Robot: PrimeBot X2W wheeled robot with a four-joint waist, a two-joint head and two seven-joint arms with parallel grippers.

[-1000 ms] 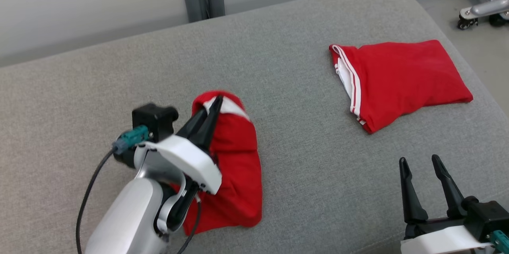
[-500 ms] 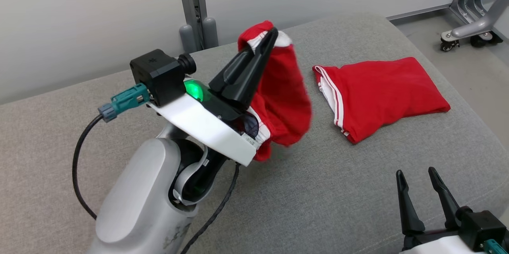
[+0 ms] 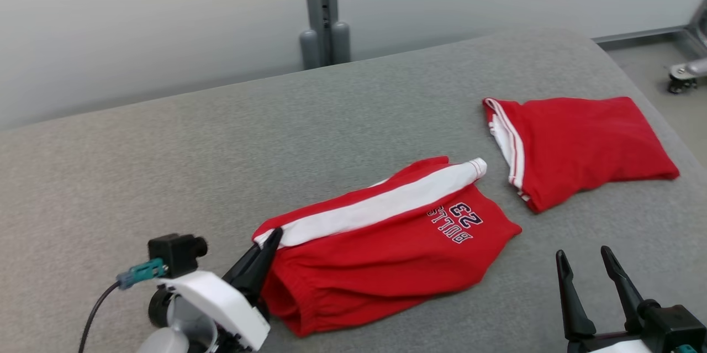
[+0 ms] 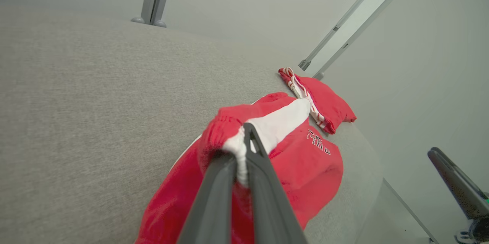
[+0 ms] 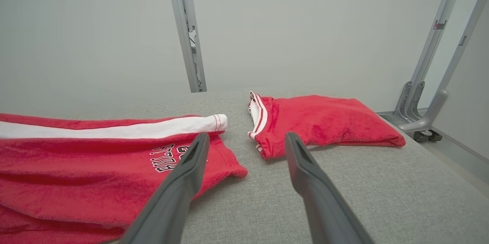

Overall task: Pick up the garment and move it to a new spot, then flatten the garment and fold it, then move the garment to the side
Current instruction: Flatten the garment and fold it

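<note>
Pinching a waistband corner of the red shorts (image 3: 386,248) tight in the left claw (image 3: 274,233), resting them along the worktop (image 3: 221,148) near a folded red garment (image 3: 585,143); holding the right claw (image 3: 584,258) wide, empty. Seemingly finishing relocation; flattening, folding, side-moving remaining.

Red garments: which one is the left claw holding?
The shorts with the white stripe and BULLS 23 print, pinched at one end by the left claw; the folded red garment lies apart.
</note>
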